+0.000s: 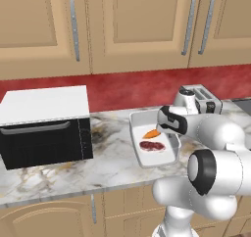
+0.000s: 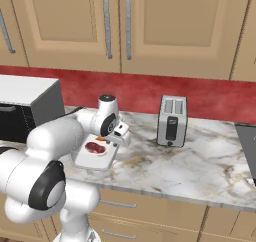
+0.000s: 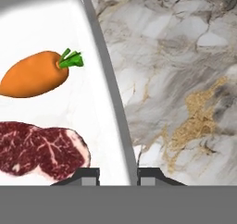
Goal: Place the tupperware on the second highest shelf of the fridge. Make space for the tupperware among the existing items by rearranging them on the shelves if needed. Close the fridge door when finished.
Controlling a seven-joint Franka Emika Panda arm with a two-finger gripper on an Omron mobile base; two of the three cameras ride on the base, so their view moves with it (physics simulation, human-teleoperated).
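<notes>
The tupperware lies on the marble counter, a white shallow lidless tray holding an orange carrot and a dark red steak. My gripper reaches down at its right long side. In the hand view the tupperware's side wall runs up between the two fingertips, one inside by the steak and one outside over the counter. The gripper is shut on that wall. The carrot lies further along inside. The fridge and its second highest shelf are out of view.
A small black oven with a white top stands on the counter left of the tray. A silver toaster stands against the red backsplash to the right. Wooden cabinets hang above. Bare marble counter stretches right of the tray.
</notes>
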